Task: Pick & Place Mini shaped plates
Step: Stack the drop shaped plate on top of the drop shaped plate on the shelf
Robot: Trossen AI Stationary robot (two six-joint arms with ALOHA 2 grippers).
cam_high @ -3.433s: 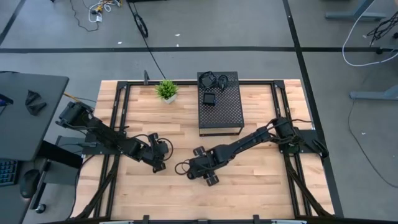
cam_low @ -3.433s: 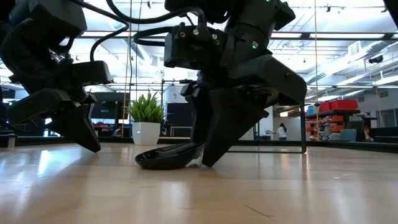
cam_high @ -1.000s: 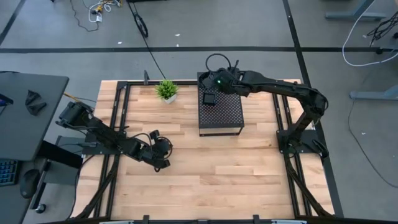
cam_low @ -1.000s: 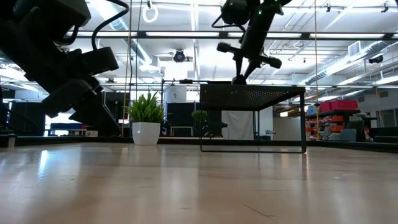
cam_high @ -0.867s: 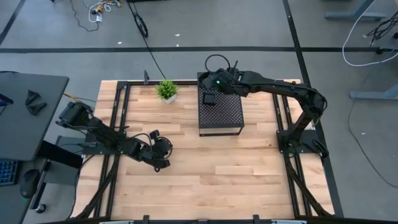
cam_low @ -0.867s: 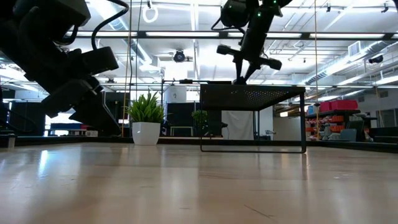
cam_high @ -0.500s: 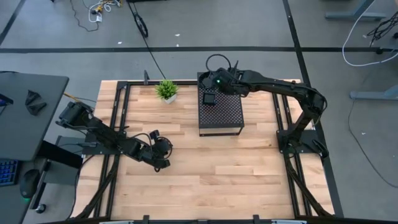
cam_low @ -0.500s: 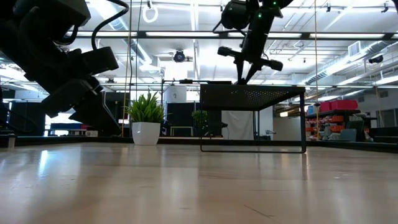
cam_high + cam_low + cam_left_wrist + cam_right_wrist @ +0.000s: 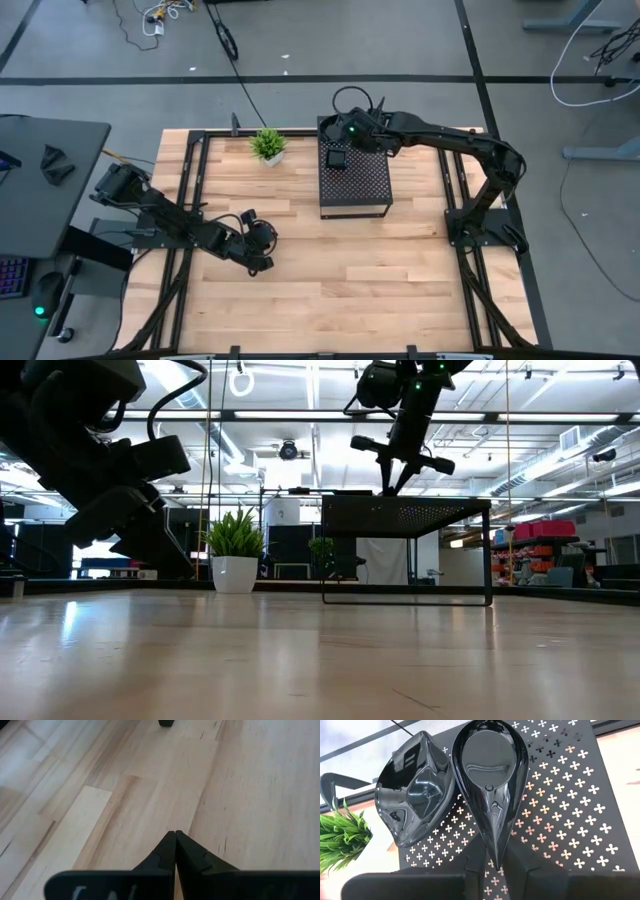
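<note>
My right gripper (image 9: 338, 133) (image 9: 389, 487) is over the far end of the black perforated box (image 9: 356, 182) and is shut on a glossy black teardrop plate (image 9: 489, 775). A second glossy plate with folded corners (image 9: 415, 812) lies beside it on the box top. A small square plate (image 9: 338, 158) sits nearer the box's middle. My left gripper (image 9: 262, 263) (image 9: 175, 835) is shut and empty, low over bare wood at the table's left. No other plates show. My right gripper holds the teardrop plate by its narrow pointed tail (image 9: 495, 851), pinched between the two fingers (image 9: 476, 865). The fingers come from above, slanting down. The plate lies face up along the box top with its wide end pointing away; whether it rests on the box, I cannot tell.
A small green potted plant (image 9: 267, 146) (image 9: 236, 550) stands left of the box near the far edge. The box stands on thin legs (image 9: 405, 515). Bare wood stretches across the table's middle and near side (image 9: 380, 290). Black frame rails run along the table edges.
</note>
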